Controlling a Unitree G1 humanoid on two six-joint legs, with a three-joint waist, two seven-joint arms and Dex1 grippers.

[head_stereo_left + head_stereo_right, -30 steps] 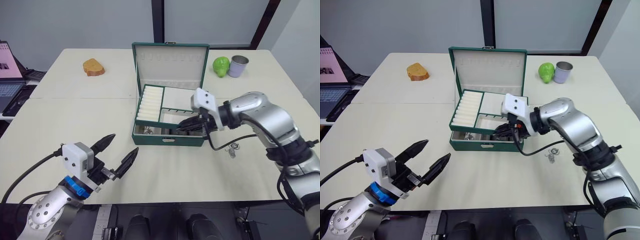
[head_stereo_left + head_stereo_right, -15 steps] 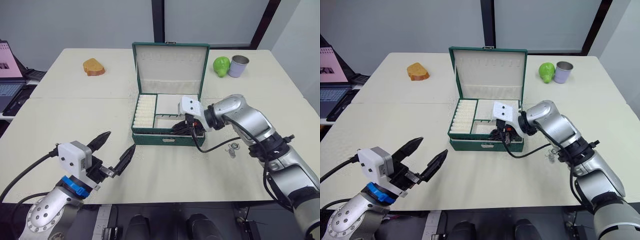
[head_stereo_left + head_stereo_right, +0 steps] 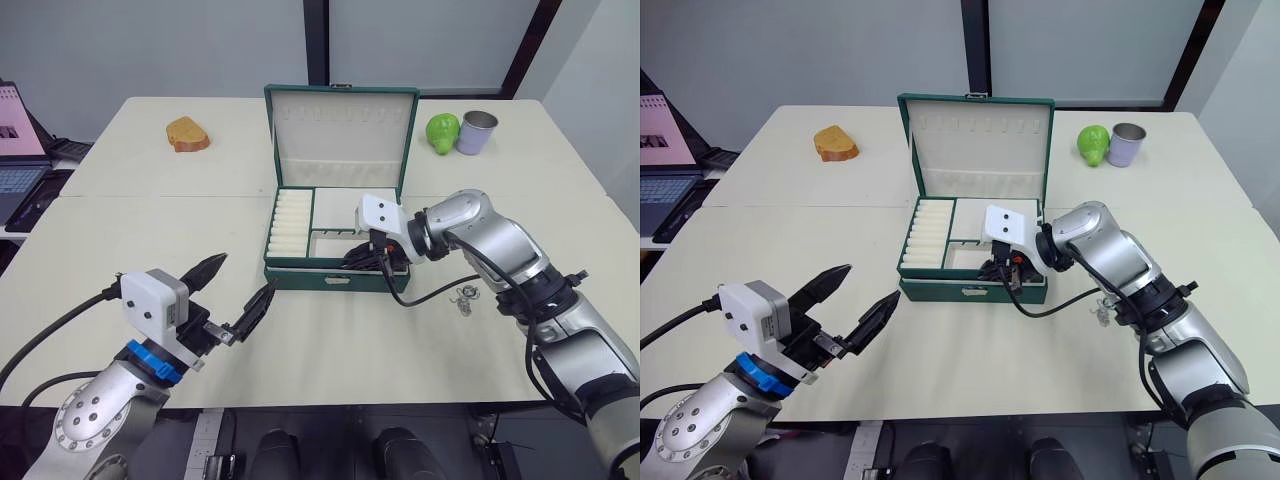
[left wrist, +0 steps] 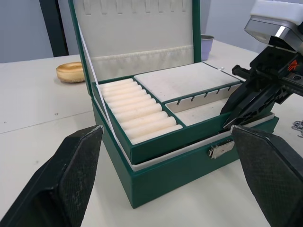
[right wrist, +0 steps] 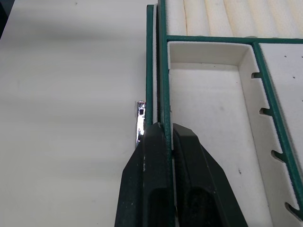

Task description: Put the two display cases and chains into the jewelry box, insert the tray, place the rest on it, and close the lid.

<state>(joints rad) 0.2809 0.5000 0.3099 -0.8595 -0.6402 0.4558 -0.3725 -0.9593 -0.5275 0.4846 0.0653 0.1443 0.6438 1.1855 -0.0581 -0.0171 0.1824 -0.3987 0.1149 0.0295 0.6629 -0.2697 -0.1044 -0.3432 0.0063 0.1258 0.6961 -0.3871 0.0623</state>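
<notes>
The right hand [image 3: 1002, 270] pinches the tray's [image 4: 156, 105] front rim, the tray sitting nearly seated in the box [image 3: 335, 278], its long axis running along the hand's reach. The chains [image 3: 465, 297] lie on the surface [image 3: 150, 220] just beside that arm. The left hand [image 3: 232, 297], spread, hovers well short of the box.

The setting is a laboratory or office test area. Evidence: several plain cream tables [image 3: 150, 230] are pushed together, their seams visible, forming one large work surface. A laptop [image 3: 22, 140] with a lit screen stands on a side desk at 9 o'clock. Pale blank wall panels with dark vertical frames [image 3: 316, 40] close the area at 12 o'clock. Loose props lie well apart: a bread-like item [image 3: 187, 133] at 11 o'clock, a green pear-like item [image 3: 442, 132] touching a metal cup [image 3: 476, 131] at 1 o'clock.
</notes>
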